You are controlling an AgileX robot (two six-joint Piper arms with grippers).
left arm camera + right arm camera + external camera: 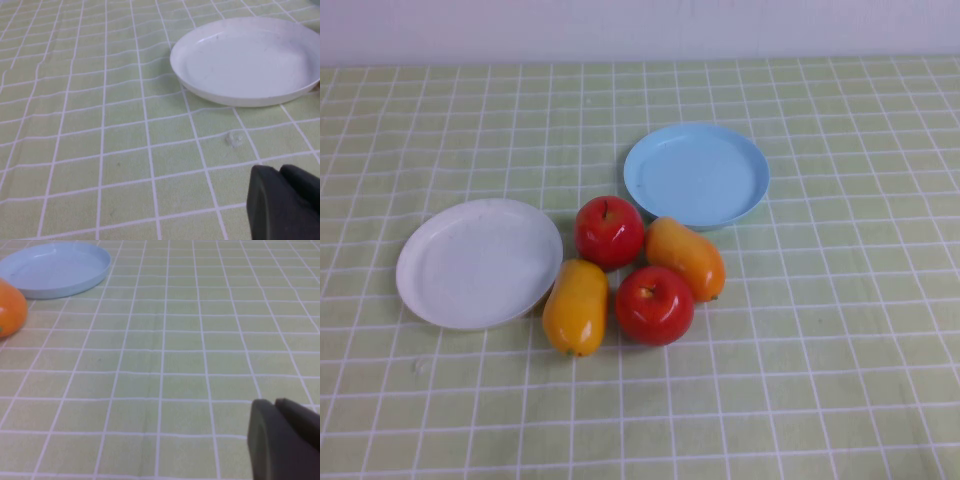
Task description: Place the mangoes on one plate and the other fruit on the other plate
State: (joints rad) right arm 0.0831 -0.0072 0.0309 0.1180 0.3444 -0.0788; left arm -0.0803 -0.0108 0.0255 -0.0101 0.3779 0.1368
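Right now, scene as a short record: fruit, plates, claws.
mangoes: two, on the cloth, off the plates; one beside the white plate's rim, one just in front of the blue plate
apples: two, on the cloth between the mangoes; rear, front
white plate: empty, robot's left
blue plate: empty, farther back, right of the white plate
left claw: low over bare cloth near the white plate, holding nothing
right claw: low over bare cloth, holding nothing
sorting: not started
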